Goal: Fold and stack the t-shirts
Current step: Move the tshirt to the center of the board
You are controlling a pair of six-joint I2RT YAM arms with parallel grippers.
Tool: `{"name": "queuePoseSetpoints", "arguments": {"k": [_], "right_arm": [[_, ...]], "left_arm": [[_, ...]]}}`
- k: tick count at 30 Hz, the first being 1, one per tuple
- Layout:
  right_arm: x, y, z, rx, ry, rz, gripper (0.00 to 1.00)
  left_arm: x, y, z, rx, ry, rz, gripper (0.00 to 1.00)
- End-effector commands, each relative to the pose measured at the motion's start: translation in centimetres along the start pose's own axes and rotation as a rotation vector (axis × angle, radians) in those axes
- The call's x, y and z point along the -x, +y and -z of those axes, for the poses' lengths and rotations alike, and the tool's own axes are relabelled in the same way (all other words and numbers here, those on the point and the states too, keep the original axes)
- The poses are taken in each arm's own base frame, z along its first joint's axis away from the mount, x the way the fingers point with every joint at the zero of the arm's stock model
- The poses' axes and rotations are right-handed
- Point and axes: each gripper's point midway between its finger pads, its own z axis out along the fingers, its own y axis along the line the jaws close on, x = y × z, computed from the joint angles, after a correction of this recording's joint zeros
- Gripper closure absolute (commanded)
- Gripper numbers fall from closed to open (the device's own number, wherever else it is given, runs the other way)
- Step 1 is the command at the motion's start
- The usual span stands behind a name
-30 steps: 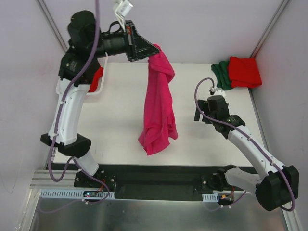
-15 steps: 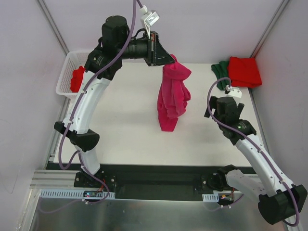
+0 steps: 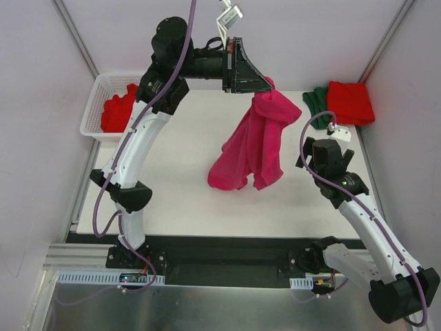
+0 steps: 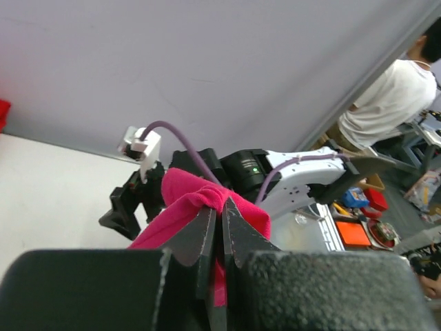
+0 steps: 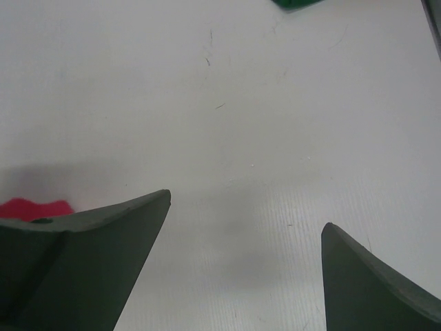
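My left gripper (image 3: 265, 84) is shut on the magenta-pink t-shirt (image 3: 253, 145) and holds it high, so the shirt hangs bunched above the table's middle. The pinched cloth (image 4: 200, 200) shows at the jaws in the left wrist view. My right gripper (image 3: 324, 140) is open and empty, low over the table to the right of the hanging shirt; a bit of pink (image 5: 31, 207) shows at its left edge. A red t-shirt (image 3: 350, 102) lies folded on a dark green t-shirt (image 3: 317, 105) at the back right. Another red t-shirt (image 3: 120, 110) lies in the basket.
A white lattice basket (image 3: 96, 103) stands at the back left corner of the white table (image 3: 172, 186). Grey walls close in the back and sides. A person (image 4: 393, 96) and clutter show beyond the cell in the left wrist view.
My left gripper has carried the pink shirt to the right, away from the basket. The shirt swings and fans out lower left. My right gripper has shifted right and a little back.
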Motion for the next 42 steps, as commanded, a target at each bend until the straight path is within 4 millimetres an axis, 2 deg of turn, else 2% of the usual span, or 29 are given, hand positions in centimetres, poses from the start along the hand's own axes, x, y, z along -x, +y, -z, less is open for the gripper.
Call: {"name": "queuePoseSetpoints", "arguments": {"k": [1,2,5,7,9,11,13,15,16,17,18,19,20,24,27,29,30,31,32,33,34,36,37,40,41,42], "right_arm": [[0.5,-0.7,0.3,-0.026,-0.025,-0.045,0.04],[0.5,-0.7,0.2,-0.026,-0.025,-0.046,0.04],[0.3,-0.7,0.2,-0.023,-0.021,-0.048,0.04],[0.2,-0.7,0.1,-0.023,-0.019,-0.049,0.04],[0.1,-0.7,0.0,-0.024,-0.015,-0.047,0.04],[0.1,-0.6,0.0,-0.024,-0.015,-0.045,0.04],[0.2,-0.5,-0.1,-0.022,-0.016,-0.041,0.04],[0.3,-0.4,-0.1,-0.020,-0.015,-0.038,0.04],[0.3,-0.4,-0.1,-0.019,-0.015,-0.033,0.04],[0.3,-0.3,-0.2,-0.017,-0.015,-0.035,0.04],[0.3,-0.3,-0.3,-0.018,-0.013,-0.034,0.04],[0.3,-0.2,-0.3,-0.014,-0.012,-0.034,0.04],[0.2,-0.1,-0.3,-0.011,-0.010,-0.034,0.04],[-0.1,0.2,-0.6,0.000,0.003,-0.030,0.04],[-0.4,0.2,-0.8,-0.001,0.009,-0.023,0.04],[-0.5,0.2,-0.8,0.000,0.011,-0.021,0.04],[-0.5,0.3,-0.9,0.003,0.012,-0.021,0.04],[-0.5,0.4,-1.0,0.005,0.015,-0.019,0.04],[-0.4,0.5,-1.0,0.008,0.013,-0.023,0.04],[-0.5,0.7,-1.0,0.012,0.018,-0.020,0.04],[-0.5,0.7,-1.1,0.011,0.021,-0.019,0.04],[-0.3,0.7,-1.1,0.012,0.019,-0.020,0.04],[-0.3,0.8,-1.1,0.014,0.018,-0.018,0.04],[-0.3,0.7,-1.0,0.013,0.016,-0.019,0.04],[-0.2,0.8,-1.0,0.017,0.015,-0.019,0.04],[-0.3,0.9,-1.0,0.018,0.018,-0.017,0.04]], "left_arm": [[1.1,-4.1,0.6,-0.143,-0.009,-0.074,1.00],[0.7,-3.4,0.8,-0.130,-0.003,-0.063,1.00],[-0.3,0.7,2.7,0.008,-0.027,-0.023,1.00],[-1.4,4.1,5.0,0.119,-0.044,-0.002,1.00],[-2.1,6.7,6.7,0.204,-0.059,0.010,1.00],[-3.8,10.8,9.2,0.346,-0.074,0.041,1.00],[-6.1,14.0,11.3,0.450,-0.066,0.098,0.96],[-7.4,16.6,12.8,0.547,-0.060,0.098,0.93],[-8.5,17.9,13.4,0.583,-0.046,0.115,0.81],[-9.5,19.1,14.2,0.630,-0.018,0.115,0.46],[-10.0,20.1,14.7,0.677,-0.010,0.121,0.29],[-11.0,21.1,14.9,0.696,0.012,0.145,0.17],[-11.5,21.6,14.9,0.702,0.026,0.157,0.01],[-12.7,22.9,15.1,0.724,0.044,0.193,0.01],[-13.0,22.7,14.9,0.704,0.050,0.201,0.01],[-13.6,22.0,14.1,0.650,0.064,0.236,0.01],[-14.8,22.1,13.7,0.639,0.083,0.262,0.01],[-16.0,21.5,12.2,0.608,0.116,0.268,0.01],[-17.1,21.5,11.5,0.612,0.143,0.257,0.01],[-19.1,21.8,11.2,0.630,0.176,0.280,0.00],[-20.7,21.1,9.7,0.614,0.217,0.280,0.01],[-23.8,21.4,9.3,0.654,0.268,0.313,0.01],[-25.3,20.8,8.4,0.647,0.299,0.324,0.01],[-29.7,21.0,8.5,0.734,0.380,0.330,0.01],[-30.6,21.5,9.2,0.786,0.389,0.336,0.01],[-32.4,21.6,10.1,0.821,0.412,0.358,0.01]]}}
